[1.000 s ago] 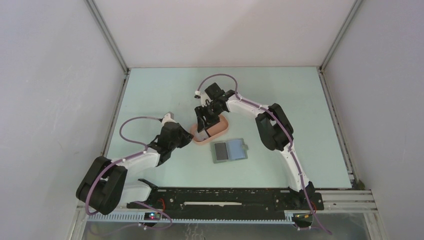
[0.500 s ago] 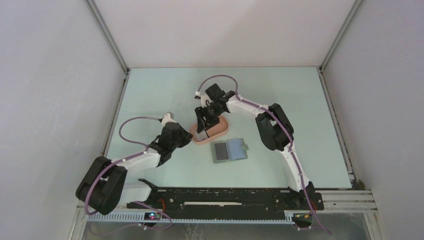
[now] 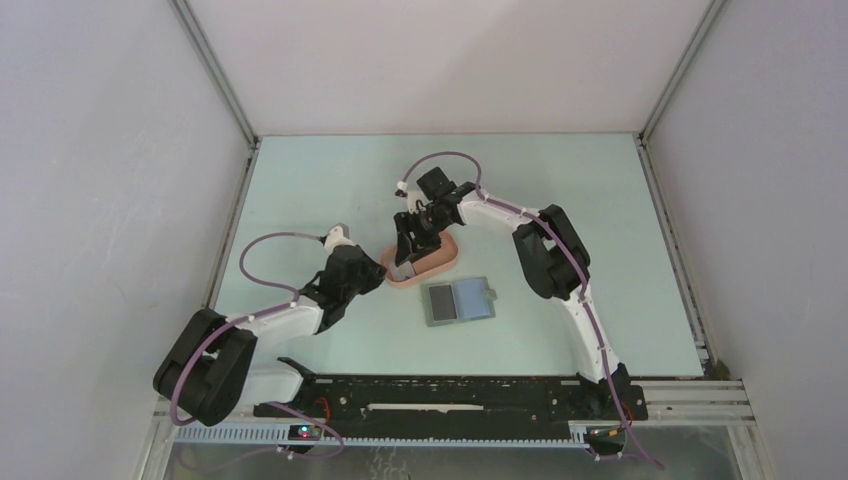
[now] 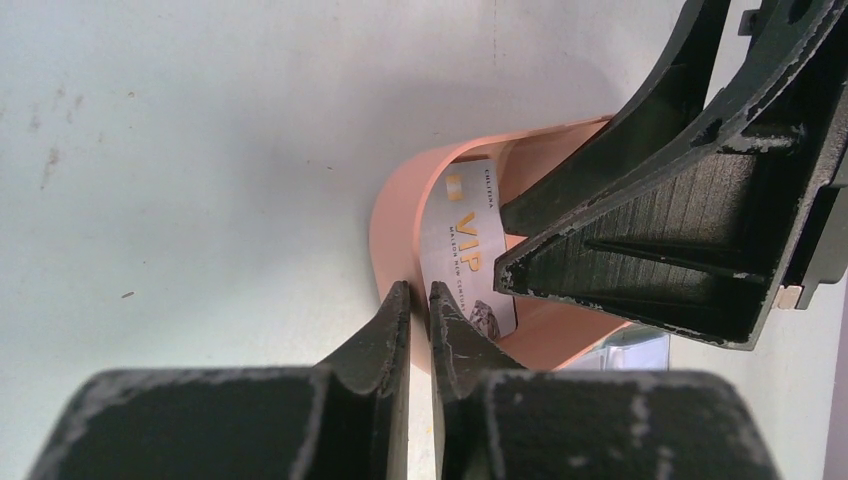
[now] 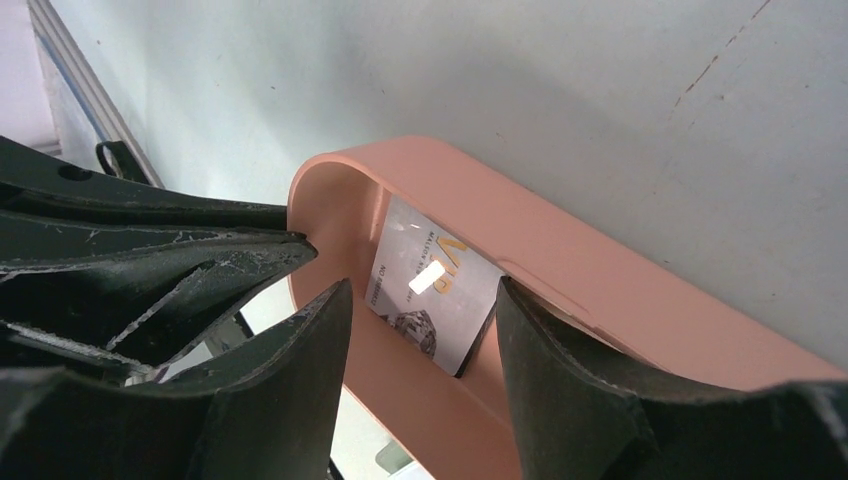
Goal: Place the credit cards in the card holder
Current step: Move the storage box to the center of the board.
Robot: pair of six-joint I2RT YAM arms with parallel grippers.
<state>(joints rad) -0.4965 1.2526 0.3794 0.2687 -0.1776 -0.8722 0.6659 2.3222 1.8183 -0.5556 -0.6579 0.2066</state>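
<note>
You have one credit card in sight, and it sits inside the pink tray, at the tray's left end. It is a pale grey card with "VIP" printed on it in gold, and it seems to rest at a slight slant against the tray's inner wall rather than flat on the bottom. Your right pincer reaches down over that end of the tray with its fingers apart, one on each side of the card, so the card lies in the gap between them. You cannot tell from either wrist view whether a finger is touching it, and nothing is gripped there. Your left pincer comes in low from the left across the counter. Its fingers are drawn almost together on the tray's rounded end wall. One finger is outside the tray and the other is just inside, beside the near corner of the card, so the wall is pinched between them. The two pincers are close to each other at this end of the tray, the right one above and just beyond the left. The card holder lies open and flat on the counter, just beside the tray on the side towards the arm bases and apart from it. Its darker grey half is on the left, its bluish half is on the right, and the small tab sticks out from the right edge. Both pincers are at the tray, away from the holder.
</note>
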